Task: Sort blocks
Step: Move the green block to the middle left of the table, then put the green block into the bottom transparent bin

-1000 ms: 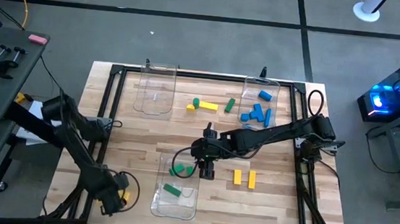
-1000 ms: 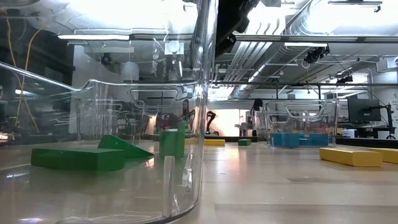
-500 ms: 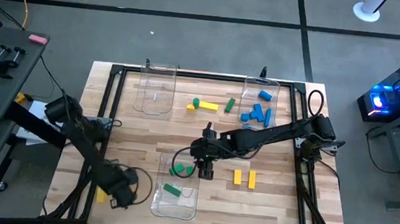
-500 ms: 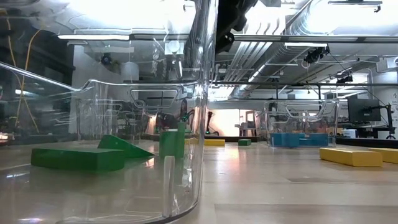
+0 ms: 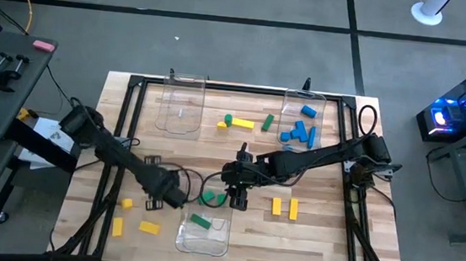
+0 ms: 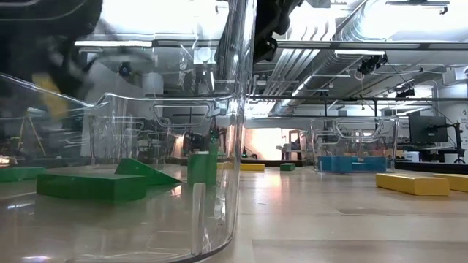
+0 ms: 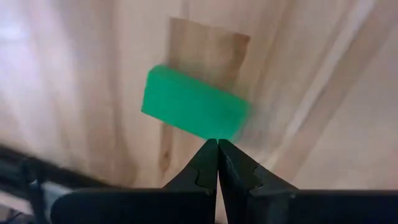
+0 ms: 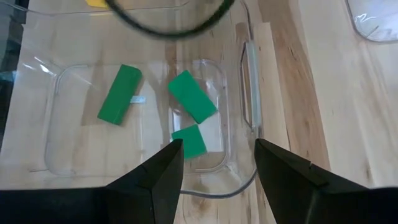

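Right gripper [image 5: 240, 200] hovering over near bin [image 5: 203, 238], jaws apart, empty. Green blocks [image 8: 192, 104] inside bin. Left gripper [image 5: 168, 197] beside bin, shut, empty. Best: retract right straight up, clear rim; yellow blocks [image 5: 284, 207] just right of bin next.

The flat desk [image 5: 316, 239] is made of pale wood planks with brown grain lines, and it looks smooth with a soft shine. The see-through plastic bins [image 5: 204, 239] are clear and glossy, and bright lights shine off their curved walls. The small green, yellow and blue blocks [image 8: 192, 104] look smooth and plain, not shiny, and the black frame [image 5: 136, 81] around the desk looks like dull metal.
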